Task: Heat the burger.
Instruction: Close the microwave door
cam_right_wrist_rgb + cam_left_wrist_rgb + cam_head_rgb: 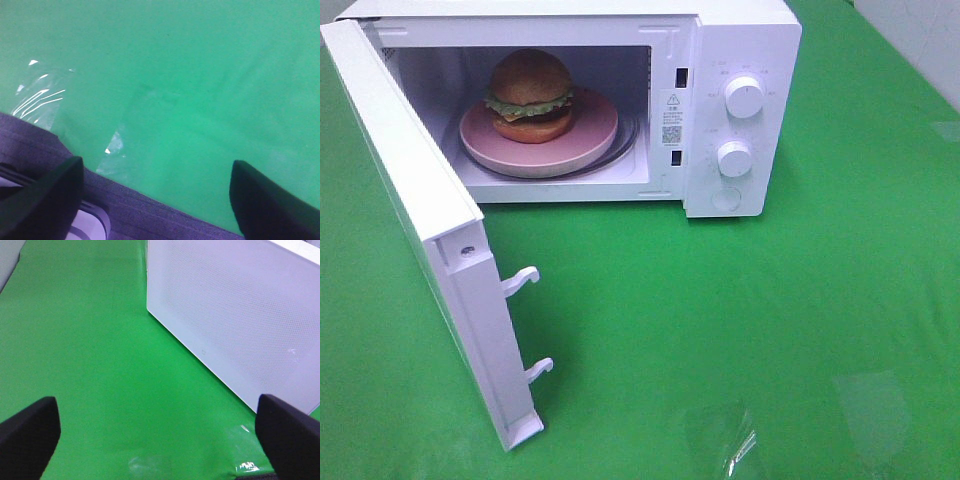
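Golden-brown burger (530,95) inside microwave (770,55), exterior view only

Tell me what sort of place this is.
Probably a staged tabletop test setup rather than a real kitchen: a white microwave stands alone, its door open, on a plain green cloth, with a burger on a pink plate inside.

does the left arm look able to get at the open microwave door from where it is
Probably yes. The left gripper is open and empty, and the microwave door shows its outer face ahead of it, with only green tabletop between them.
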You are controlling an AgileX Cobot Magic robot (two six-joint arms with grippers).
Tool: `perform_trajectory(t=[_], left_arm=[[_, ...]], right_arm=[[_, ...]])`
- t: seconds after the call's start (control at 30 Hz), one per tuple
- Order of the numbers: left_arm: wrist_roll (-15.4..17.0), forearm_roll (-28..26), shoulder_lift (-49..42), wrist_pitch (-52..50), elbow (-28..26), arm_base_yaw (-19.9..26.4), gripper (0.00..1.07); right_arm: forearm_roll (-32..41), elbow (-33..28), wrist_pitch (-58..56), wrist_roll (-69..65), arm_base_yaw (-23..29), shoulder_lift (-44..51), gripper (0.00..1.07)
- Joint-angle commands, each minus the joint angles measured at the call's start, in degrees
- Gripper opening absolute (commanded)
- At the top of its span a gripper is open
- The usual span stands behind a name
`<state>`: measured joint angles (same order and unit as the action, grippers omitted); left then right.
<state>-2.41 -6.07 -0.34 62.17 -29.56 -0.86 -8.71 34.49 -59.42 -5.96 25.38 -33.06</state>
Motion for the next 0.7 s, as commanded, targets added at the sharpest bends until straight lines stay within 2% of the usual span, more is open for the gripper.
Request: perform_trajectory(t=[0.03, 0.07, 0.1, 0.13, 0.33, 0.7], left_arm=[[-0.1, -0.3, -0.9, -0.8, 0.1, -0.1, 0.98], [-0.1, -0.3, -0.9, -0.8, 0.1, -0.1, 0.98], [-0.1, -0.3, -0.9, -0.8, 0.1, -0.1, 0.98], [-0.1, -0.3, -0.9, -0.8, 0.1, -0.1, 0.98], [-0.1, -0.3, -0.9, -0.8, 0.1, -0.1, 0.98], [-0.1, -0.3, -0.9, -0.8, 0.1, -0.1, 0.98]], right_arm=[[0.0, -2.7, 0.0, 0.1, -7.0, 5.2, 0.76], [0.0, -2.7, 0.0, 0.1, -7.0, 5.2, 0.76], [0.1, -3.3, 0.2, 0.1, -9.6, 7.7, 0.76], [0.1, -3.3, 0.2, 0.1, -9.6, 7.7, 0.76], [0.2, -4.5, 0.3, 0.1, -17.6, 17.4, 0.76], [1.2, -6.4, 4.4, -1.5, -22.7, 31.1, 0.76]])
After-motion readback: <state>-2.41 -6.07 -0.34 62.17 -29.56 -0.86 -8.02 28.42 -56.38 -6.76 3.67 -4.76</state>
